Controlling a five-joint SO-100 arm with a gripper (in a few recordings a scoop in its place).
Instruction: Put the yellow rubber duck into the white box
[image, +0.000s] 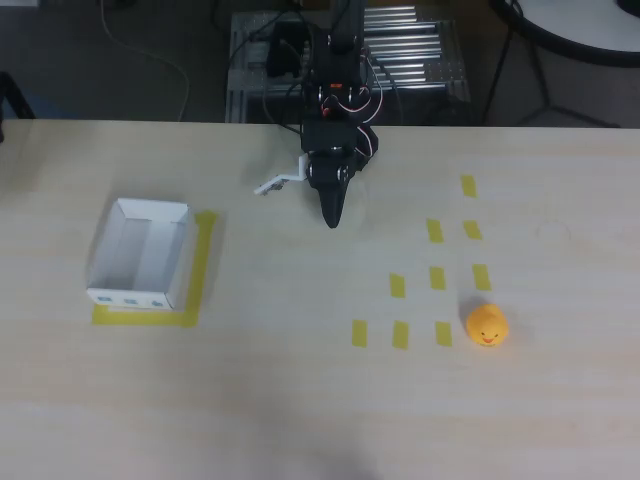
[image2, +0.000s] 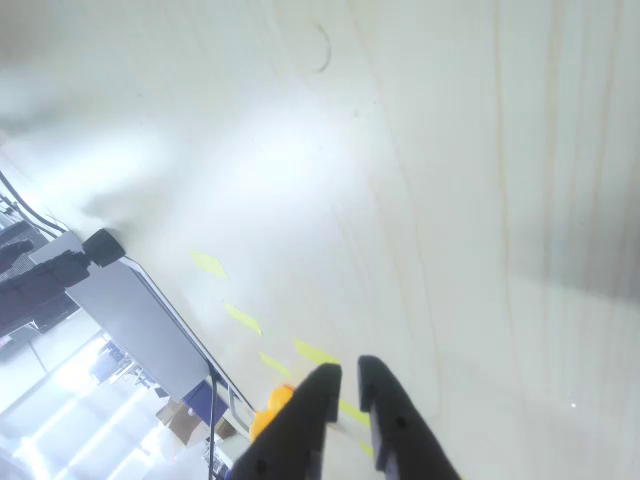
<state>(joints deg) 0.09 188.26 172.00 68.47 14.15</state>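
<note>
Your desk (image: 300, 400) carries the white box (image: 140, 255) at the overhead view's left, empty, on its yellow tape outline (image: 203, 262). Your claw (image: 331, 205) hangs clenched and empty near the back edge. Next, swing right, open, descend over the yellow rubber duck (image: 486, 326) beside the tape strips.

No readable text anywhere; small grey marks on the white box (image: 140, 253), too small to read.
</note>
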